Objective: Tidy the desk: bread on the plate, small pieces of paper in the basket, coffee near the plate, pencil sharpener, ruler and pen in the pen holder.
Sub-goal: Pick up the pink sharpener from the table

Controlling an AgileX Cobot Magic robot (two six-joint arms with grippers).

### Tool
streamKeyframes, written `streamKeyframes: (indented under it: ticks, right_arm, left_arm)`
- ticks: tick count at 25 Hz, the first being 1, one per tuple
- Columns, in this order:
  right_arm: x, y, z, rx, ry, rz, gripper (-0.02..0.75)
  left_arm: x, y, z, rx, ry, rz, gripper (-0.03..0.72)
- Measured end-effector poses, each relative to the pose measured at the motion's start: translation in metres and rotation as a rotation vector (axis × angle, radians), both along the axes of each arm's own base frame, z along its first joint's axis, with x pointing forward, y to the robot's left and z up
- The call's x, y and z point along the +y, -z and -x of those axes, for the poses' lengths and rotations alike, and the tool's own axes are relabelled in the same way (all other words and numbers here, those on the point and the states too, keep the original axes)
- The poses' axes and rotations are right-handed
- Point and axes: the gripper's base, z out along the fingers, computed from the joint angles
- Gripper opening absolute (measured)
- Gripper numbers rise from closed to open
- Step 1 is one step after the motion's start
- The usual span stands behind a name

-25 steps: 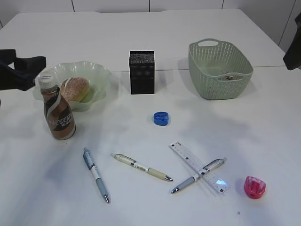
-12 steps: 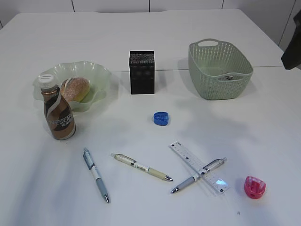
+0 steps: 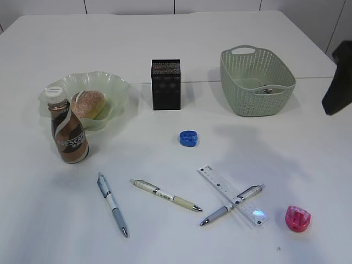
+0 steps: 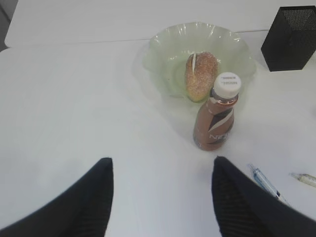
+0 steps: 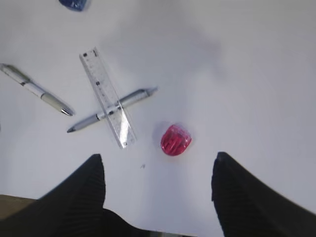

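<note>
The bread (image 3: 88,103) lies on the green plate (image 3: 118,88), and the coffee bottle (image 3: 69,132) stands upright just in front of it. The black pen holder (image 3: 165,84) and the basket (image 3: 257,82), with a small scrap (image 3: 268,90) inside, stand at the back. A blue sharpener (image 3: 188,138), a pink sharpener (image 3: 297,218), the ruler (image 3: 233,195) lying across a pen (image 3: 217,213), and two more pens (image 3: 112,204) (image 3: 165,194) lie in front. My left gripper (image 4: 161,160) is open and empty. My right gripper (image 5: 158,156) is open above the pink sharpener (image 5: 175,139).
The right arm (image 3: 338,80) shows at the right edge of the exterior view, beside the basket. The table's front edge shows at the bottom left of the right wrist view (image 5: 19,210). The left wrist view shows the pen holder (image 4: 291,32) to the right of the plate (image 4: 232,44).
The left arm has drawn back out of the exterior view on the left. The right arm has come lower and further into view at the right edge.
</note>
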Motion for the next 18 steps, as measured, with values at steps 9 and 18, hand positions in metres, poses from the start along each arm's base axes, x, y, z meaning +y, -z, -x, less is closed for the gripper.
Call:
streamKeyframes:
  ticks: [9, 18]
  right_arm:
    - [-0.001, 0.054, 0.017, 0.186, -0.033, 0.021, 0.529]
    - [-0.001, 0.07, 0.011, 0.248, 0.013, 0.013, 0.53]
  left_arm:
    - [0.002, -0.025, 0.008, -0.005, -0.015, 0.003, 0.436]
    - [0.003, -0.019, 0.012, 0.076, -0.026, -0.007, 0.436]
